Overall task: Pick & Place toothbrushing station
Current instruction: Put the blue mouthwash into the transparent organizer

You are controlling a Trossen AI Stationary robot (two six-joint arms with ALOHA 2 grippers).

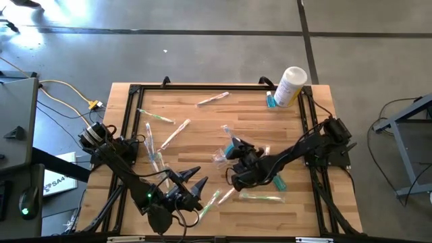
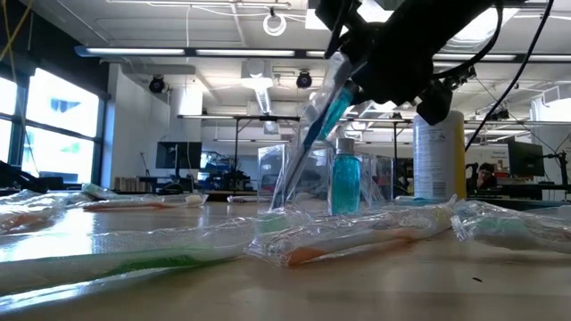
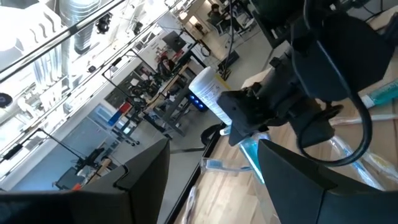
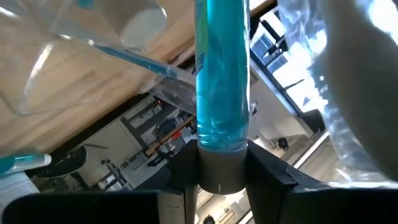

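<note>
Slim teal tube (image 4: 221,74) clamped by its grey capped end between the fingers (image 4: 180,180) of the right gripper (image 4: 222,163). Lifted off the light wooden table (image 1: 202,145) above its middle, tilted, as the low view shows (image 2: 332,111). Touching the tube, a clear crinkly plastic bag (image 2: 290,174) hanging slanted down to the tabletop; cannot tell whether the tube's tip sits inside the bag or beside it. From above, right gripper (image 1: 237,151) at the end of the dark right arm reaching in from the right edge, bag (image 1: 219,156) just to its left.

Second small teal tube (image 1: 279,181) lying flat just right of that gripper. Near the front edge, wrapped toothbrushes: green-handled toothbrush (image 1: 209,202), orange-handled toothbrush (image 1: 227,195) beside it, pale wrapped toothbrush (image 1: 263,198) to their right. More slim wrapped toothbrushes scattered over the left and back of the table, among them one pale toothbrush near the back edge (image 1: 212,99).

Left gripper (image 1: 194,180) near the front left, jaws spread wide apart, holding nothing, pointing toward the right gripper.

At the back right corner, tall white cylindrical bottle (image 1: 291,84) with a small teal bottle (image 1: 270,101) next to it.
</note>
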